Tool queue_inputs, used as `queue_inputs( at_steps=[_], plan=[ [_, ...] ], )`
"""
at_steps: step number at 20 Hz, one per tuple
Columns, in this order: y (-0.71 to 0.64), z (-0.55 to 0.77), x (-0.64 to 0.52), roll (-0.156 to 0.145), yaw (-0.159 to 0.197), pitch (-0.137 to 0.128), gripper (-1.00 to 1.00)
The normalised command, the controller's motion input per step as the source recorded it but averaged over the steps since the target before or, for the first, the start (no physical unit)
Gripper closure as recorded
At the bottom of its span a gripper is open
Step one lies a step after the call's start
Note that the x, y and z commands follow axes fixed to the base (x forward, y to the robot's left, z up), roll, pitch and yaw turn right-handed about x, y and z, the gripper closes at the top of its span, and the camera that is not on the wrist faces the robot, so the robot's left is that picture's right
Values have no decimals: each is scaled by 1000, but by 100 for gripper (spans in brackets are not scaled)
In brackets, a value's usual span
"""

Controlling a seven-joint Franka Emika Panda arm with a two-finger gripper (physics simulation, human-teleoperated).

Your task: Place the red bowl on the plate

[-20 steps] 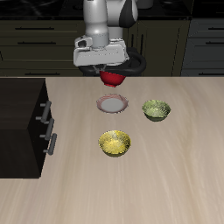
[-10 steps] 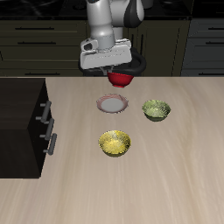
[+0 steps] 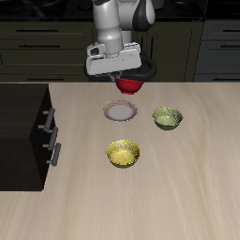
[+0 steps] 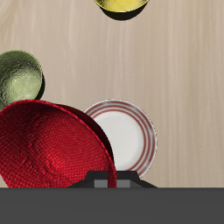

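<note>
The red bowl [image 3: 128, 85] hangs in the air in my gripper [image 3: 124, 81], above the table and a little behind the plate [image 3: 121, 112]. In the wrist view the red bowl [image 4: 52, 147] fills much of the frame, its textured inside showing, and its rim overlaps the edge of the plate [image 4: 129, 136]. The plate is flat and round, with a pinkish-red rim and a pale centre, and it is bare. My gripper is shut on the bowl's rim; its fingertips are mostly hidden by the bowl.
A green bowl [image 3: 167, 117] [image 4: 17, 76] sits beside the plate. A yellow bowl [image 3: 122, 153] [image 4: 122, 7] sits nearer the table's front edge. A dark cabinet with drawers [image 3: 23, 136] stands at the table's side.
Between one second and half a second ago my gripper moved slightly sideways with the red bowl. Since then nothing has visibly moved.
</note>
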Motion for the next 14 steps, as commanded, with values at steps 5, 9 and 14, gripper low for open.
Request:
queue_inputs(
  at_steps=[5,9,14],
  plan=[
    [-70,-95,-36,-18,-5,14,100],
    [-45,-214,-28,-23,-8,30,100],
    [-34,-124,10,-17,-5,17,100]
  ],
)
